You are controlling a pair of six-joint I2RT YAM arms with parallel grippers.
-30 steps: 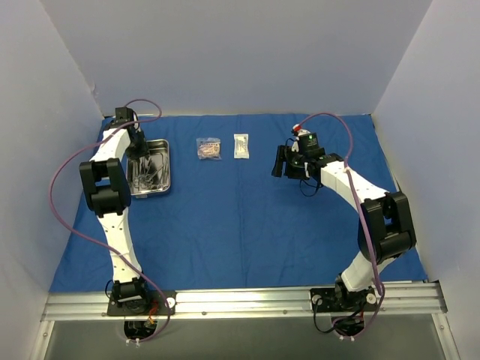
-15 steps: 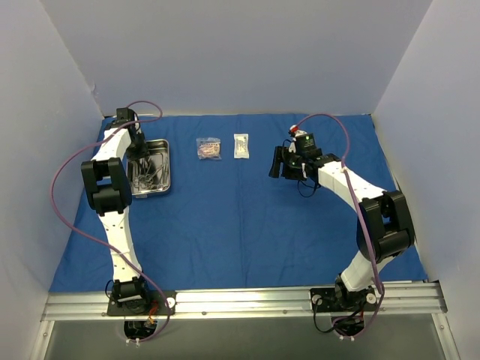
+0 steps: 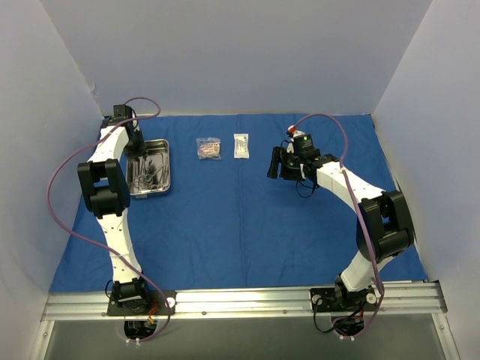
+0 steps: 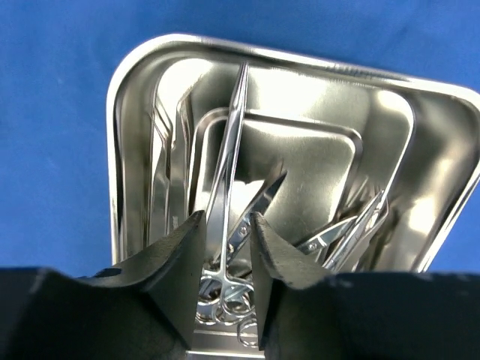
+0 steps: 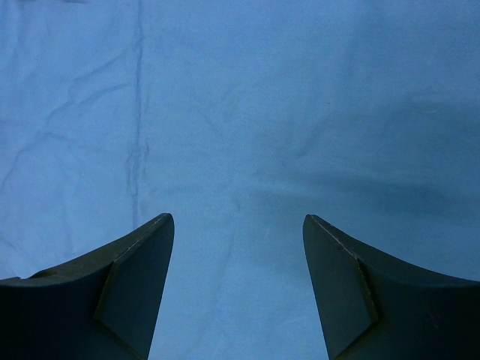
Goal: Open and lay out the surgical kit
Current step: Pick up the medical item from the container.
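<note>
Steel tray point(image 3: 151, 193) under bent L arm point(image 3: 103, 187).

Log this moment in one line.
left hand: open, straddling long instrument in steel tray | right hand: open, above blue cloth

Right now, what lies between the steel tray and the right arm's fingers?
Between the steel tray and the right fingers, the top view shows a brownish packet and a white packet on the blue cloth.
</note>
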